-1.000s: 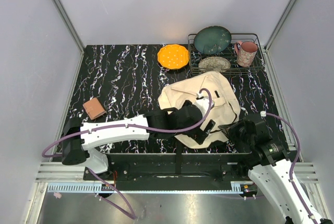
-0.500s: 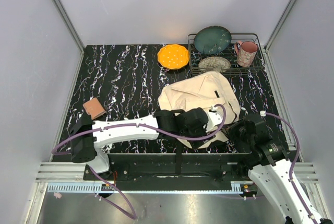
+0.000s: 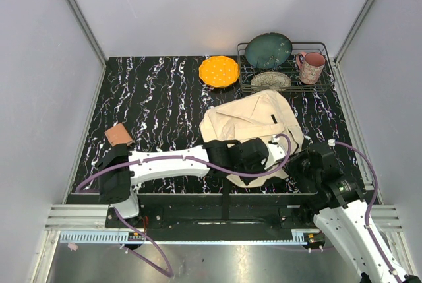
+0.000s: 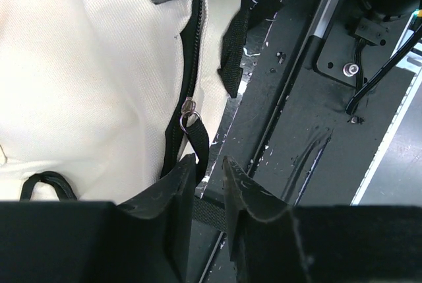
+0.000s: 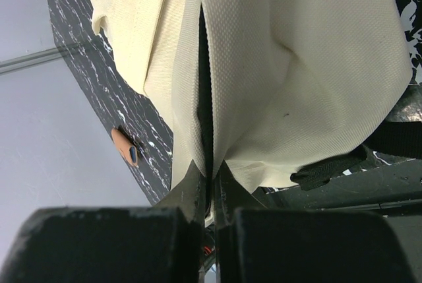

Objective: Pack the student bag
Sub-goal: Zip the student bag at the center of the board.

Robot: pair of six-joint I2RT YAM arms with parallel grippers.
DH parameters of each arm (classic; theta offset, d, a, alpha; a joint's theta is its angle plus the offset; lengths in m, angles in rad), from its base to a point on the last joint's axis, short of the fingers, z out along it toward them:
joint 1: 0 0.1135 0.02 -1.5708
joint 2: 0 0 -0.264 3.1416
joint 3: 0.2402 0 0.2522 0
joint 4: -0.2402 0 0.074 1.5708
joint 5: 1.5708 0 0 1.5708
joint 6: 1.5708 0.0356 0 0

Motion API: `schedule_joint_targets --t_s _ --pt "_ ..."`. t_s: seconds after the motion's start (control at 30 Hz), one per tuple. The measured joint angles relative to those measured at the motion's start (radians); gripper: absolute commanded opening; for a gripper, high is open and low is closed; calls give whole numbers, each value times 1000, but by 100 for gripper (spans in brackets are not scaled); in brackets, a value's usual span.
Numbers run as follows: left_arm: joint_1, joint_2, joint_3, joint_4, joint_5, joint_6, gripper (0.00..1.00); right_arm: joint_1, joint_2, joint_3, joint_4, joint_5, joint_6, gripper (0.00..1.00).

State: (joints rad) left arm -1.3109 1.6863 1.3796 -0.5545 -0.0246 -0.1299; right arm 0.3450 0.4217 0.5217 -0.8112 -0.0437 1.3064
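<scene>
The cream student bag (image 3: 254, 119) lies flat at the table's right centre. My left gripper (image 4: 210, 161) hovers over its near edge beside the black zipper (image 4: 188, 108). The jaws stand a narrow gap apart. The zipper's black pull strap (image 4: 200, 141) hangs at the left fingertip, and table shows through the gap. My right gripper (image 5: 211, 167) is shut on the bag's fabric (image 5: 310, 65) at the seam of the zipper opening. In the top view it sits at the bag's near right corner (image 3: 298, 164). A small brown block (image 3: 119, 135) lies at the table's left.
An orange plate (image 3: 219, 70) sits at the back. A wire rack (image 3: 294, 87) behind the bag holds a dark green plate (image 3: 268, 50), a speckled dish (image 3: 271, 80) and a pink mug (image 3: 311, 66). The table's near edge and metal frame run just under both grippers.
My left arm has moved down and a little nearer at the bag's front edge, and its jaws have narrowed from wide open to a small gap. The right gripper has kept its pinch.
</scene>
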Motion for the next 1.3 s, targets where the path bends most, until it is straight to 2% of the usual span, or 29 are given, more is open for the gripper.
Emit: schedule_joint_targets --t_s 0.07,0.13,0.23,0.3,0.43,0.5,0.53,0.6,0.63,0.7,0.73,0.77,0.83,0.9,0.93,0.97,1.0,1.3 --pt "0 0 0 0 -4 -2 31 0 0 0 2 0 0 2" --pt "0 0 0 2 -12 -5 48 0 1 0 4 0 0 2" --pt "0 4 0 4 -34 -18 56 0 3 0 7 -1 0 2" --pt "-3 8 0 4 -53 -29 57 0 3 0 8 -1 0 3" --pt "-10 24 2 4 -93 -53 47 0 3 0 14 -1 0 3" --pt "-10 34 2 4 -116 -68 37 0 3 0 14 -1 0 3" --pt "-10 40 2 4 -126 -76 35 0 3 0 14 -1 0 4" --pt "-10 51 4 3 -148 -89 25 0 3 0 14 -1 0 4" --pt "-10 57 8 2 -160 -96 16 0 3 0 14 -1 0 4" --pt "-10 66 14 3 -179 -111 12 0 3 0 14 -1 0 4" --pt "-10 68 17 3 -188 -116 4 0 3 0 14 -1 0 4" --pt "-10 68 18 3 -195 -122 0 0 3 0 15 -1 0 4" --pt "-10 68 21 3 -209 -134 0 0 3 0 15 -2 0 5" --pt "-10 68 24 2 -223 -139 14 0 3 0 16 -1 0 5" --pt "-10 68 26 2 -229 -142 13 0 2 0 18 -1 0 5" --pt "-10 68 26 2 -233 -145 2 0 1 0 19 -1 0 5" --pt "-10 68 26 2 -235 -145 0 0 0 0 19 -1 0 5" --pt "-10 53 20 8 -235 -157 0 0 -9 0 20 -1 0 6"
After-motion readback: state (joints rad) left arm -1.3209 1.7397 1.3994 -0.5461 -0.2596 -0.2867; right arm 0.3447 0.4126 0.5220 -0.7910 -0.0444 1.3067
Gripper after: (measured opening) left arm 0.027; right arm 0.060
